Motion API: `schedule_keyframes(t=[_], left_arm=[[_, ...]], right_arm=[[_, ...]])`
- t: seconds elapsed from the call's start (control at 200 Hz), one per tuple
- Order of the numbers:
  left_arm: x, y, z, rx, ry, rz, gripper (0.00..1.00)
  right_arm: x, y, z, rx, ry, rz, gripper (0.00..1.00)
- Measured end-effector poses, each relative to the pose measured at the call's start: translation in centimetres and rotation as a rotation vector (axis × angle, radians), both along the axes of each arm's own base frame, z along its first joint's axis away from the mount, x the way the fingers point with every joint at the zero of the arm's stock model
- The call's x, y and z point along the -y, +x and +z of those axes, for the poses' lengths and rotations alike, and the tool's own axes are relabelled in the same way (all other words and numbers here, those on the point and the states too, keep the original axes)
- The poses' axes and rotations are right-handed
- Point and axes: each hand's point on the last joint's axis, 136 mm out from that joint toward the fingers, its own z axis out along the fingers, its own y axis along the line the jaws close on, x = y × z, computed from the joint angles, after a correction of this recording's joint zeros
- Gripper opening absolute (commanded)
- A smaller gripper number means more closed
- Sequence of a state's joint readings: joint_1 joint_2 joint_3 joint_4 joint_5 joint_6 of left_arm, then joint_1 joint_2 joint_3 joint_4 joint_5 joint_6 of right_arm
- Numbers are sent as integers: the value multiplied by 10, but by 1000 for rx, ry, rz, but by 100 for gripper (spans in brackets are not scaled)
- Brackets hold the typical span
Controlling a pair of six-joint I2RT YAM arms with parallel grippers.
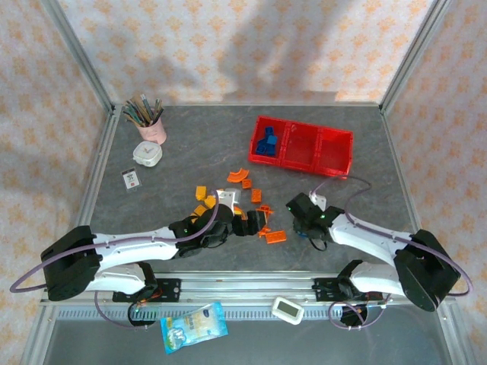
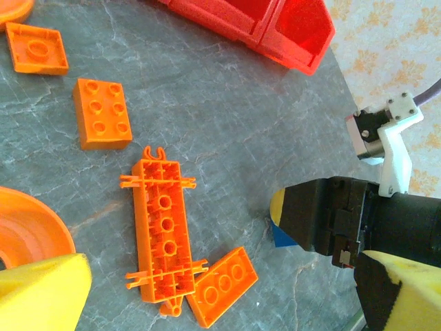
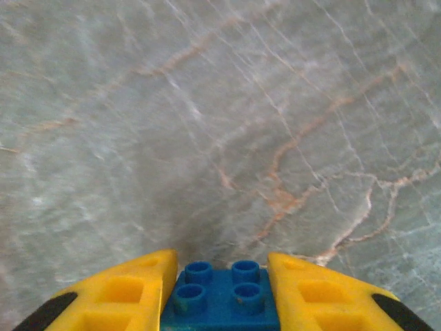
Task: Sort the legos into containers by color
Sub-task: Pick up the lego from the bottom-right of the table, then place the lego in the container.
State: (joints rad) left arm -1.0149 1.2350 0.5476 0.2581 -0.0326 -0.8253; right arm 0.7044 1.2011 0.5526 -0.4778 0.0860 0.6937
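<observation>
Blue brick (image 3: 219, 298), studs up, seemingly square.

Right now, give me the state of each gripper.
Left gripper: open, holding nothing.
Right gripper: closed on a blue lego.

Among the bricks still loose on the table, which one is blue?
The blue four-stud brick sitting between the jaws of the right gripper. The other loose bricks are orange or yellow-orange.
</observation>
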Motion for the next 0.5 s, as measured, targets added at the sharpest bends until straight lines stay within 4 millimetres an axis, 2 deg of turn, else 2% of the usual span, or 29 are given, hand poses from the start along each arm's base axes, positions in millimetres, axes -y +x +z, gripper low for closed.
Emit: schedule_keyframes(t=[0.21,0.36,0.501], left_arm=[[-9,7,19,39,-33,34,99],[-30,23,36,71,-55,103,99],[-53,39,43,95,-47,165,99]], right_arm=[[-30,37,49,118,58,51,29],[-64,76,87,207,105,95,29],[-90,114,112,276,122,125,29]])
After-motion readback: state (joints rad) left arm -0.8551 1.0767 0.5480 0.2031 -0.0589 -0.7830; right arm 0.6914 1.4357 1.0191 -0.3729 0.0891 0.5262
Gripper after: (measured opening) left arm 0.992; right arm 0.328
